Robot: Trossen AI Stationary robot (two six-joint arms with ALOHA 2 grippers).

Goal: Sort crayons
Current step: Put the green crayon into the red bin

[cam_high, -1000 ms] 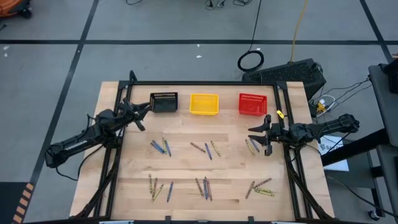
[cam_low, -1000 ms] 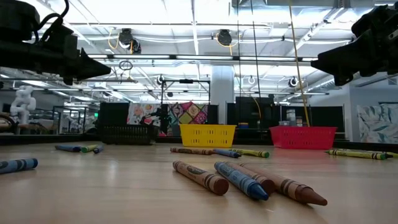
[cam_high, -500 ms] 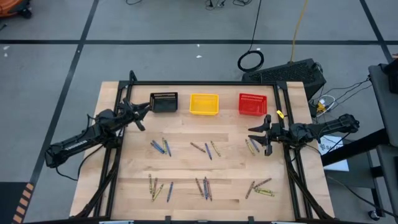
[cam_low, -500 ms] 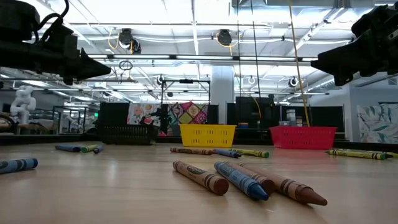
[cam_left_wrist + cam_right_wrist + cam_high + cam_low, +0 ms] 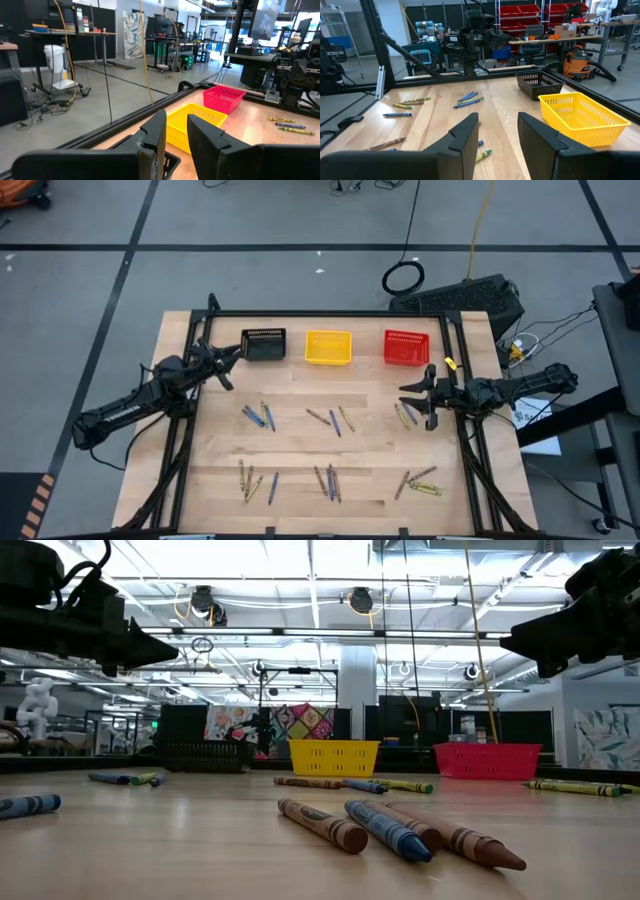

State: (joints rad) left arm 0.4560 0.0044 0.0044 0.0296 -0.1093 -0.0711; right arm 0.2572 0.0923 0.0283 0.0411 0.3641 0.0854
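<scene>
Nothing has moved since the earlier frames. We see the crayons [image 5: 330,480] scattered in small clusters over the worktop [image 5: 300,450], none sorted; bins [image 5: 328,347] wait along the far edge. Left claw [image 5: 236,352] and right claw [image 5: 403,394] hover empty, fingers apart, likely waiting. Bin interiors stay hard to read.

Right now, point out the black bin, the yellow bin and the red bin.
black bin [image 5: 264,345], high view, its mesh floor.
yellow bin [image 5: 328,347], high view, middle of its floor.
red bin [image 5: 406,348], high view, middle of its floor.
</scene>
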